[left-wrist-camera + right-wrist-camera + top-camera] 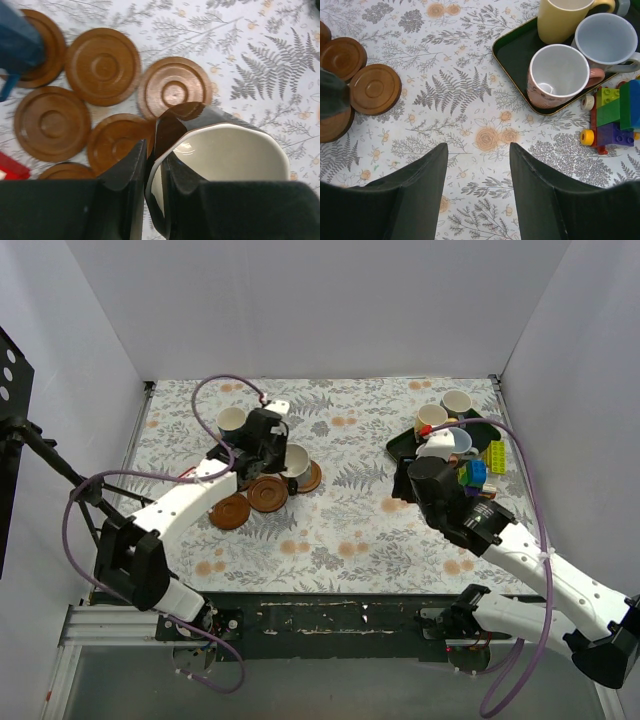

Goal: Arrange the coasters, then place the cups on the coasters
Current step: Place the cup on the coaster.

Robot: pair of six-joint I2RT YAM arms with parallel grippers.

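Left pincer grips dark, pale-lined ceramic cup — released off-centre, it may straddle round reddish-brown coasters; right pincer gapes empty.

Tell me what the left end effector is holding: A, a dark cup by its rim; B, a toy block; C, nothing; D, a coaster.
A: the left wrist view shows the left end effector pinching the rim of a dark cup, one finger inside and one outside.

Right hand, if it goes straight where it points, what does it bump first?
Probably only the flowery tablecloth. The open right hand aims at the gap between the coasters and the green tray, though depth is unclear.
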